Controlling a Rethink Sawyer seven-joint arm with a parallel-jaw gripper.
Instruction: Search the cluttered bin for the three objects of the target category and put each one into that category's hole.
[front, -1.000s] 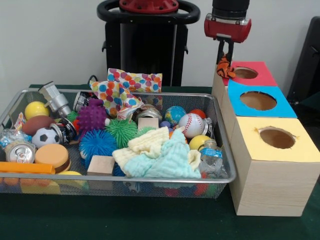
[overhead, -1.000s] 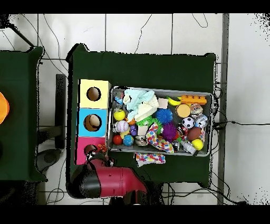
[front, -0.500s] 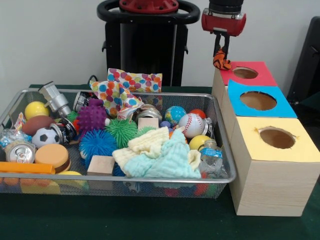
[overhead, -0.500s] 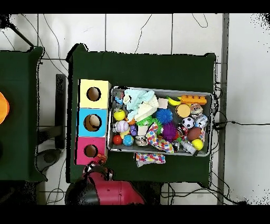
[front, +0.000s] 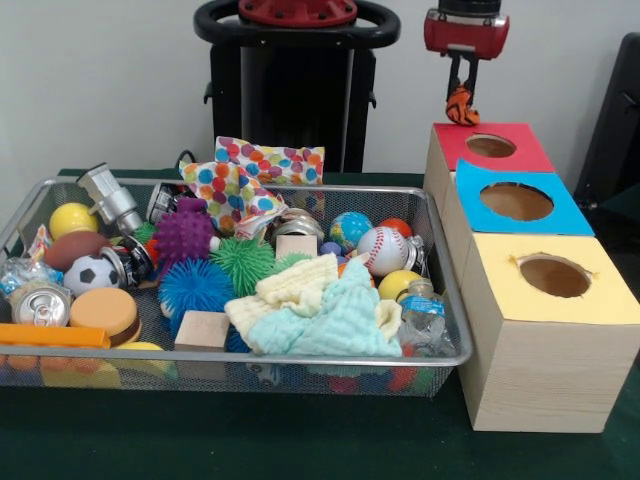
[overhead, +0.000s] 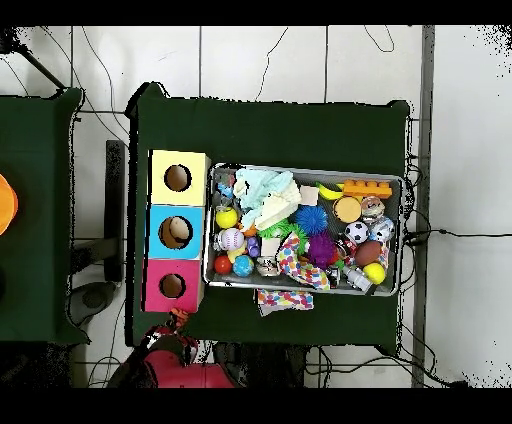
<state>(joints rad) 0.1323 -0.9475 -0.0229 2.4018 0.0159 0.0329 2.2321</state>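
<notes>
My gripper (front: 461, 97) hangs at the top right of the front view, shut on a small orange plush with dark stripes (front: 461, 109). The toy hangs above the back left corner of the red-surround hole (front: 491, 146), clear of the box. In the overhead view the toy (overhead: 180, 318) and gripper (overhead: 178, 326) lie just off the red box (overhead: 155, 300), toward the robot's base. The wire mesh bin (front: 300, 188) is full of clutter. No other plush animal shows in it.
The blue-surround hole (front: 516, 201) and yellow-surround hole (front: 553, 275) follow the red one toward the camera. The bin holds spiky balls (front: 196, 285), a baseball (front: 382, 249), a soccer ball (front: 91, 273), a can (front: 40, 304), folded cloths (front: 330, 310) and a polka-dot bag (front: 250, 180).
The gripper has carried the striped toy level and shifted right in the front view. In the overhead view it has drawn back from the red box toward the robot's base.
</notes>
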